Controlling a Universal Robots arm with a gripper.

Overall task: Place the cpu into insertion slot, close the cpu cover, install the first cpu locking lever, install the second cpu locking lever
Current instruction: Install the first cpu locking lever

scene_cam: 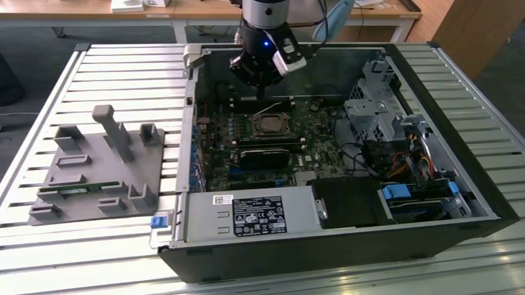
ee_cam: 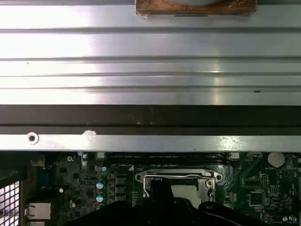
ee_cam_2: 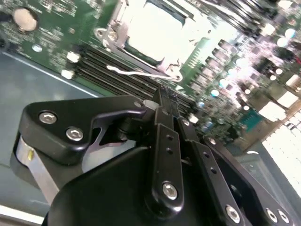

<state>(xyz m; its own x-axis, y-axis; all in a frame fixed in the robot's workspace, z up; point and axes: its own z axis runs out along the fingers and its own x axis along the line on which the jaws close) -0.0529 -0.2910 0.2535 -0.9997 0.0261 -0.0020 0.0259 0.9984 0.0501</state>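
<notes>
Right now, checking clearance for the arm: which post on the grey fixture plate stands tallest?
The narrow post near the middle of the plate; it rises well above the squat blocks around it.

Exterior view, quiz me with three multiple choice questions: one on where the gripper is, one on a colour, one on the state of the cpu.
1. Where is the gripper?
A. Over the grey tray
B. Over the motherboard, by the insertion slot
C. Over the power supply

2. What colour is the light on the arm?
A. Red
B. Green
C. Blue

3. Where is the cpu?
A. Seated in the insertion slot
B. Clamped in the gripper
C. Lying on the grey tray

Answers:
1 B, since the exterior view shows the gripper inside the open case, just beside the slot.
2 C, since the light glows blue.
3 A, since the second wrist view shows the cpu's silver top lying in the slot.
</notes>
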